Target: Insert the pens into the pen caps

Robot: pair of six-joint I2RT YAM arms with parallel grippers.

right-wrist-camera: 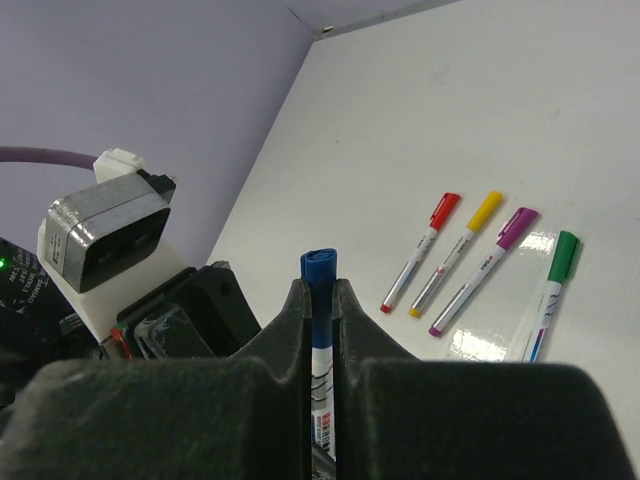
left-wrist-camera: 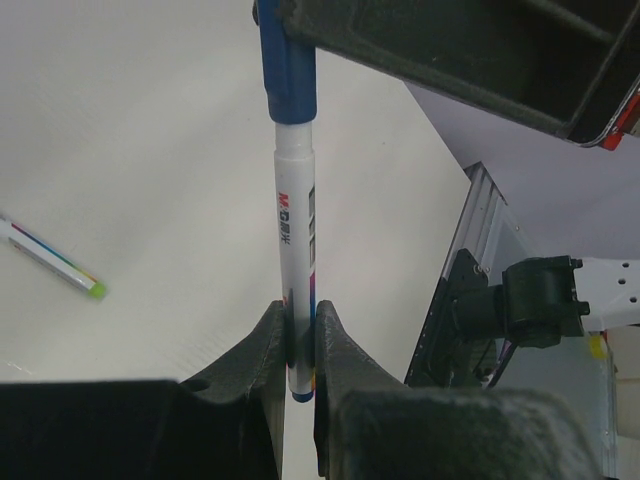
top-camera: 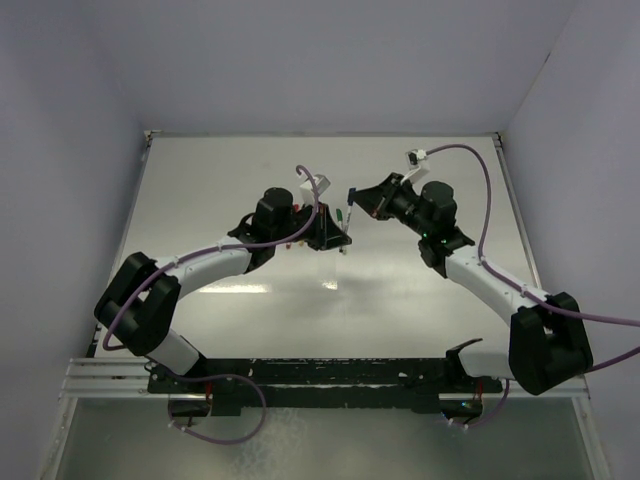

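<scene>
Pen [left-wrist-camera: 296, 230] clamped in left pincer [left-wrist-camera: 300, 325], blue cap [right-wrist-camera: 319, 268] in right pincer [right-wrist-camera: 320, 295]; capped pens [right-wrist-camera: 483, 270] nearby.

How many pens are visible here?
5. Red pen, yellow pen, purple pen, green pen: side by side on the table. Blue pen: held in both arms' jaws. No others seen.

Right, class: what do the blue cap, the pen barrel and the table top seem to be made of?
Blue cap: probably plastic, smooth with a soft sheen and even colour. Pen barrel: likely glossy white plastic, carrying a printed logo. Table top: white and glossy, perhaps laminate or coated board; it shows reflections.
</scene>
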